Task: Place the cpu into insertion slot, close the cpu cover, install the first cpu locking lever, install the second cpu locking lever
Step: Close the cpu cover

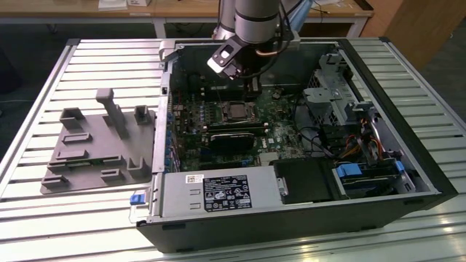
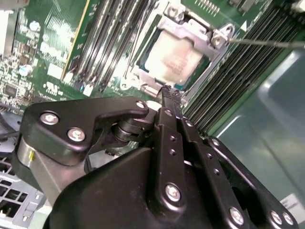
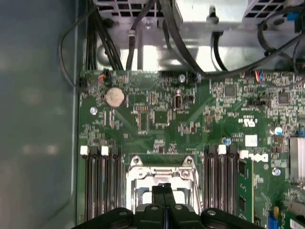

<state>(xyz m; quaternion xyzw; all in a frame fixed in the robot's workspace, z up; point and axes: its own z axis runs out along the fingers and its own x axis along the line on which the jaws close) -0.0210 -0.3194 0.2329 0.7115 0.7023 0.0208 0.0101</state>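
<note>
Fingers [image 2: 164, 121] noted pressed together pad to pad, nothing held between. Gripper [image 2: 171, 94] tips poised close over edge of cpu cover [image 2: 190, 29]; contact not determinable. Cover seen lying flat over insertion slot [image 1: 237, 111], cpu [image 2: 174, 62] seated inside, pale top visible through window. Thin metal rod [image 2: 267, 43] noted beside cover corner. In exterior view, arm [image 1: 255, 16] recorded at upper centre of frame, reaching into open computer case [image 1: 291, 218]; grey fixture tray [image 1: 87, 158] at exterior view's left.
</note>
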